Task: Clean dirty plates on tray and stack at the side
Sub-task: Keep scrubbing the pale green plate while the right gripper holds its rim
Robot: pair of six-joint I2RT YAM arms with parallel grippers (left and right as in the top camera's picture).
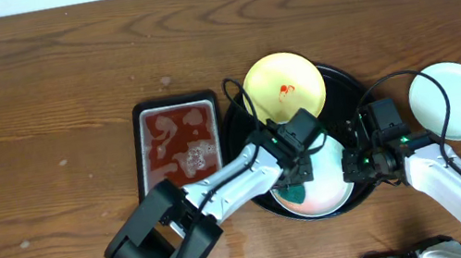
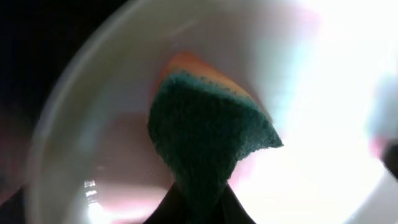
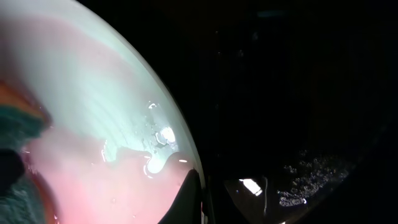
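While the left jaws pinch a green sponge (image 2: 208,137) down on the wet plate (image 1: 328,197), smeared pink, the right jaws are closed on that plate's right rim. It lies in the near half of the black tray (image 1: 348,92), with the yellow plate (image 1: 285,92) in the far half. On the brown wooden bench (image 1: 39,105), a third plate (image 1: 451,101) sits just right of the tray and a metal tray (image 1: 142,153) of red liquid just left. Wide wood shows toward the far and left edges.
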